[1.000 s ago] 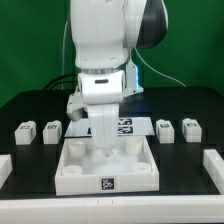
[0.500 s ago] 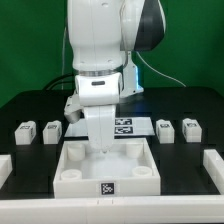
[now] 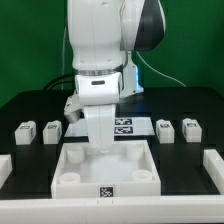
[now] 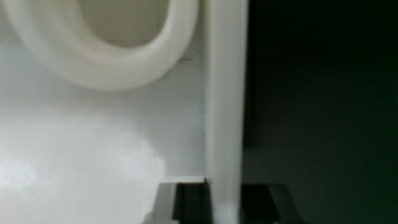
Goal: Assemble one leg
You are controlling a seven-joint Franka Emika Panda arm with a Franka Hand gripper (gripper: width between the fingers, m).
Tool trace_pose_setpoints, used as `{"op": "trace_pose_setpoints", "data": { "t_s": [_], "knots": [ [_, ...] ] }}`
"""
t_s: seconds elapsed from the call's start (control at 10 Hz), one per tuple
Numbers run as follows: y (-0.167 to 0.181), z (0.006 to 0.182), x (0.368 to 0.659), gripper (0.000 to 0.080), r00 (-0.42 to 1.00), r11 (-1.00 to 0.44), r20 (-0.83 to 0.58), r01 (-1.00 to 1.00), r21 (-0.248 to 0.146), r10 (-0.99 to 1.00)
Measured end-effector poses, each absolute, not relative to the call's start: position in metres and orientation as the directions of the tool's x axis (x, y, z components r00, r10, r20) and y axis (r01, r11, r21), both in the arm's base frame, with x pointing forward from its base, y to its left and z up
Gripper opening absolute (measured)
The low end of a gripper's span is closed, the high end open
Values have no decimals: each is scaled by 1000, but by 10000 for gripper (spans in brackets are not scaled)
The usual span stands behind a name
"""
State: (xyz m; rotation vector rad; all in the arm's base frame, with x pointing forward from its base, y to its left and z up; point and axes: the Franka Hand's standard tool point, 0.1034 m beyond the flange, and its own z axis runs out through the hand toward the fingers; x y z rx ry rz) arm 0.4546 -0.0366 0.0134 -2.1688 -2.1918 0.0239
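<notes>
Four legs, small white cube-like blocks with marker tags, stand on the black table: two on the exterior view's left [image 3: 25, 130] [image 3: 52, 130] and two on its right [image 3: 165, 129] [image 3: 190, 129]. The large white panel [image 3: 75, 172] with raised rim and round corner sockets lies in the front middle. My gripper [image 3: 103, 147] is down at the panel's far rim, away from all the legs. In the wrist view the gripper [image 4: 226, 192] is shut on the upright rim wall [image 4: 226, 100], a dark finger on each side. A round socket [image 4: 107, 45] shows beside it.
The marker board [image 3: 128, 125] lies flat behind the panel, partly hidden by the arm. White rail pieces sit at the front left [image 3: 4, 166] and front right [image 3: 214, 166] edges of the table. A green wall stands behind.
The panel has slid a little toward the front of the table with my gripper on its far rim; most of that shift came in the earlier half second. The legs have not moved.
</notes>
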Motion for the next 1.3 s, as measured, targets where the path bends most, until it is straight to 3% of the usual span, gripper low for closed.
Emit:
{"op": "trace_pose_setpoints", "data": {
  "t_s": [0.4,0.9,1.3],
  "knots": [
    [-33,13,455,58,5,-3,31,999,-52,1000],
    [38,14,472,59,27,-25,74,999,-28,997],
    [62,13,490,59,33,-32,99,999,-12,995]
  ]
}}
